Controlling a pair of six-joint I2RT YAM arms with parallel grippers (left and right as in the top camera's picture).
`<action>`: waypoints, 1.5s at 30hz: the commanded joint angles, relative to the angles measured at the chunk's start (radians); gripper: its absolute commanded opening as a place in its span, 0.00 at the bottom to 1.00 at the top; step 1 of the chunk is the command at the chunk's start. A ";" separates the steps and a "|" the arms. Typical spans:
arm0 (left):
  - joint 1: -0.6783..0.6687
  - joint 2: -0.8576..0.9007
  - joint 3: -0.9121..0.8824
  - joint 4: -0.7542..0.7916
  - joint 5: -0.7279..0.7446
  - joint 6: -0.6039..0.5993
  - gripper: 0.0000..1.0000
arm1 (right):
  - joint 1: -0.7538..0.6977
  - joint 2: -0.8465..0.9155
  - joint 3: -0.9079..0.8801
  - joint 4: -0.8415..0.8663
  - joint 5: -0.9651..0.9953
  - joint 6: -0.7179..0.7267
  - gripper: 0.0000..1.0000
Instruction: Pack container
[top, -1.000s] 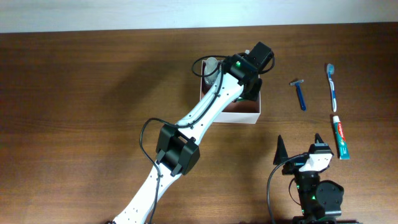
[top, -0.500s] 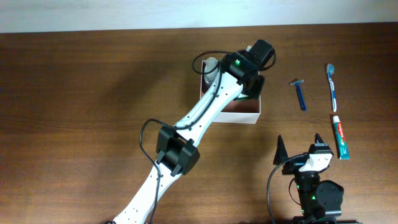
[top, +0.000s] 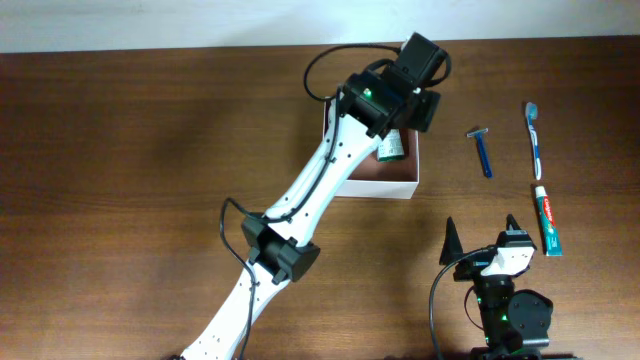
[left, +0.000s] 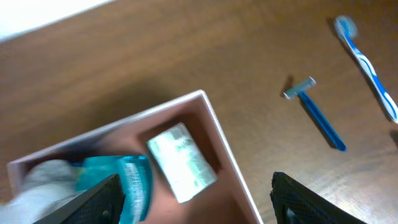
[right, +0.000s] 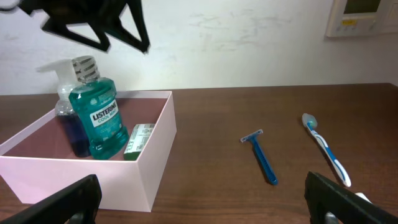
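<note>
Three items sit in the container (top: 385, 189), mid-bench (top: 120, 150) toward the far edge: mouthwash bottle (right: 99, 118), blue pump bottle (right: 67, 127), small green carton (right: 138, 140). Risk: the left claw (left: 196, 180), hovering above, may clip the tall bottles or thin wall if it swings aside low. Its jaws stand apart, empty. Razor (top: 482, 152), toothbrush (top: 535, 140) and toothpaste (top: 547, 220) lie unpacked at right; right claw (top: 482, 235), near right, gapes wide, holding nothing
</note>
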 joint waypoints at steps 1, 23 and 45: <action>0.037 -0.131 0.013 0.000 -0.135 0.019 0.77 | -0.008 -0.008 -0.005 -0.005 -0.009 -0.007 0.99; 0.577 -0.318 -0.105 -0.366 -0.369 -0.102 0.99 | -0.008 -0.008 -0.005 -0.005 -0.010 -0.007 0.99; 0.848 -0.318 -0.391 -0.196 -0.315 -0.102 0.99 | -0.008 -0.008 -0.005 -0.005 -0.009 -0.007 0.99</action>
